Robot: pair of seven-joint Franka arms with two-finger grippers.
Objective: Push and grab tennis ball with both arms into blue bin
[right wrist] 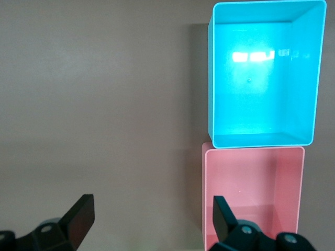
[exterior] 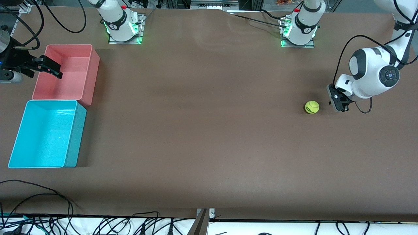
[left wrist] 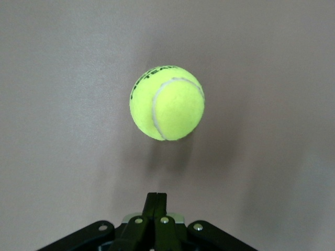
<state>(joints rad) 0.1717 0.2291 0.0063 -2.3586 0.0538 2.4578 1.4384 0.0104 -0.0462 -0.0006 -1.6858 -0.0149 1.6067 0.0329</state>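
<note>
ball on the table beside the closed left gripper, bins at the other end

the tennis ball (exterior: 312, 107) sits on the brown table (exterior: 202, 124) toward the left arm's end, with its black lettering turned up. just beside it, on the side away from the bins, the left gripper (exterior: 339, 101) hangs low with its two fingers (left wrist: 156, 205) pressed together and nothing between them. in the left wrist view the ball (left wrist: 167, 103) lies straight ahead of the fingertips with a strip of bare table between; how wide that gap really is cannot be judged well from here, though they do not touch.

the right gripper (exterior: 52, 69) is at the right arm's end of the table, over the rim of the pink bin (exterior: 87, 70), its fingers (right wrist: 78, 219) spread wide and holding nothing. the blue bin (exterior: 73, 137) stands against the pink one, nearer to the front camera, and is well apart from the ball. both bins look empty inside in the right wrist view, blue (right wrist: 261, 141) and pink (right wrist: 209, 198).
</note>
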